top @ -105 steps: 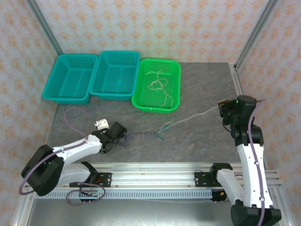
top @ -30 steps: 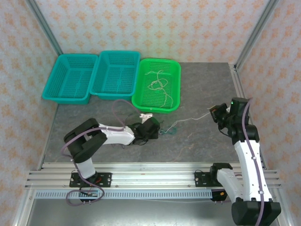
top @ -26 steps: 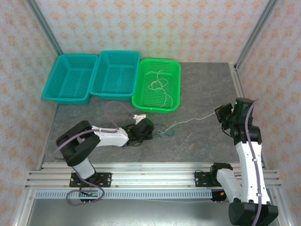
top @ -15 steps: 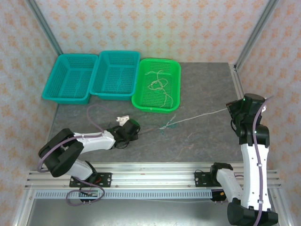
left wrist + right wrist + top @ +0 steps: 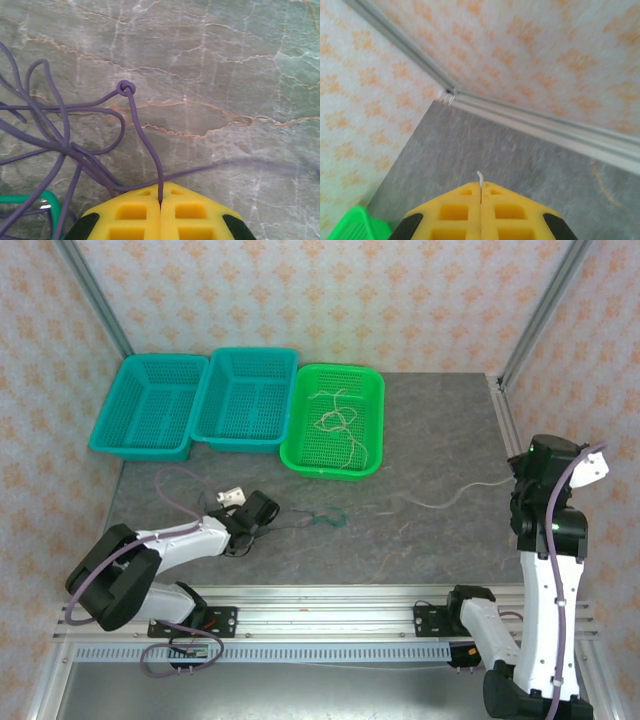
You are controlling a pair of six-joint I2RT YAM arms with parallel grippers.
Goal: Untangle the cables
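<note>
My left gripper (image 5: 257,510) lies low on the table, shut on a thin dark purple cable (image 5: 142,135). The cable runs from the fingertips (image 5: 150,197) up to a small knot and joins a loose purple tangle on the left. A bit of green cable (image 5: 35,198) lies beside that tangle. In the top view the green cable (image 5: 326,518) is a small bunch at mid-table, right of the left gripper. My right gripper (image 5: 480,186) is raised at the far right, shut on the tip of a cream-white cable (image 5: 479,175). That white cable (image 5: 445,502) trails slack across the table.
Two teal baskets (image 5: 150,440) (image 5: 245,435) and a green basket (image 5: 300,455) stand in a row at the back; the green one holds cream cables (image 5: 335,420). Frame posts rise at the back corners, and a rail runs along the near edge. Another faint strand (image 5: 385,562) lies near the front.
The left gripper slid left, dragging the purple cable. The right gripper rose to the right with the white cable, which went from taut at the green bunch to slack and apart from it.
</note>
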